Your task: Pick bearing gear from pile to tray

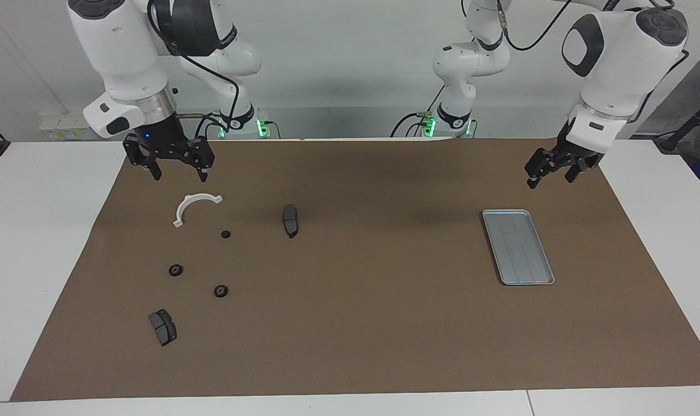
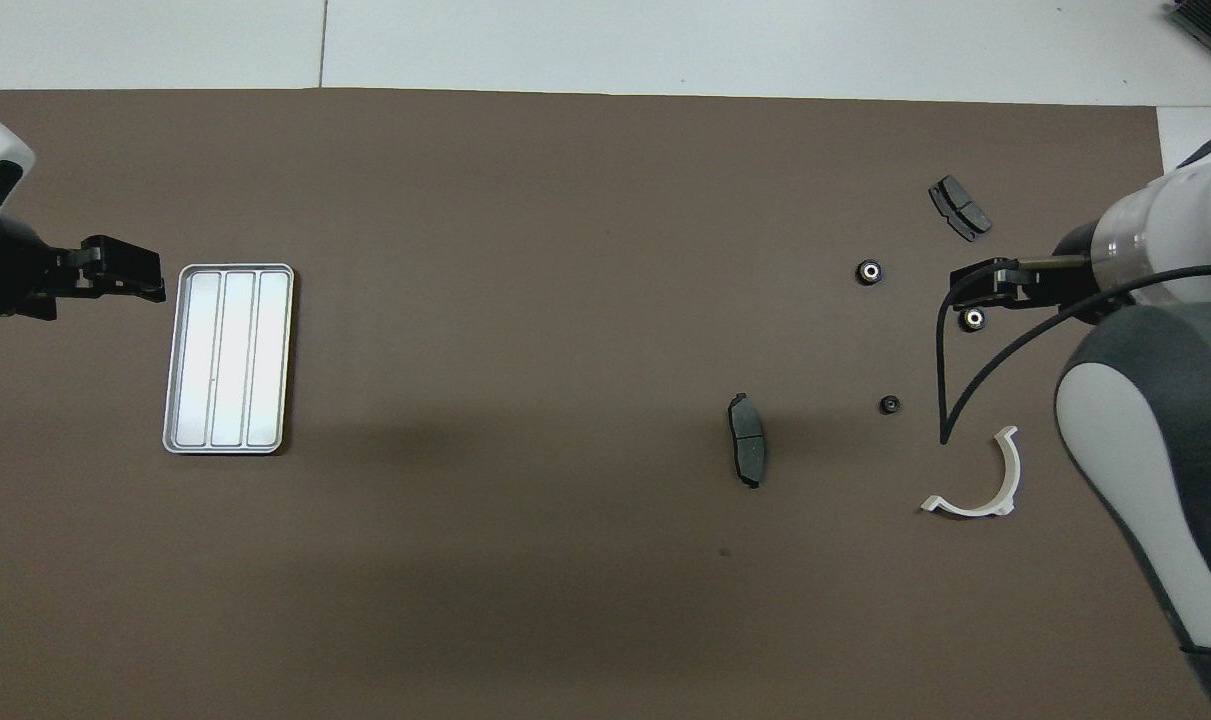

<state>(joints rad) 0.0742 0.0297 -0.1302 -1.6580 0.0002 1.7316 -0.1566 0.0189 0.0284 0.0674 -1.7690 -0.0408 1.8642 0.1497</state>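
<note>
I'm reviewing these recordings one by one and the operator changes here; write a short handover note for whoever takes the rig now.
Right end effector: open, empty, raised over the mat near the white half-ring.
Left end effector: open, empty, waiting in the air near the tray.
Pile: three small black gears and two brake pads lie on the mat at the right arm's end.
Done: nothing; the tray holds no part.
Left: grasp a gear, carry it to the tray.
</note>
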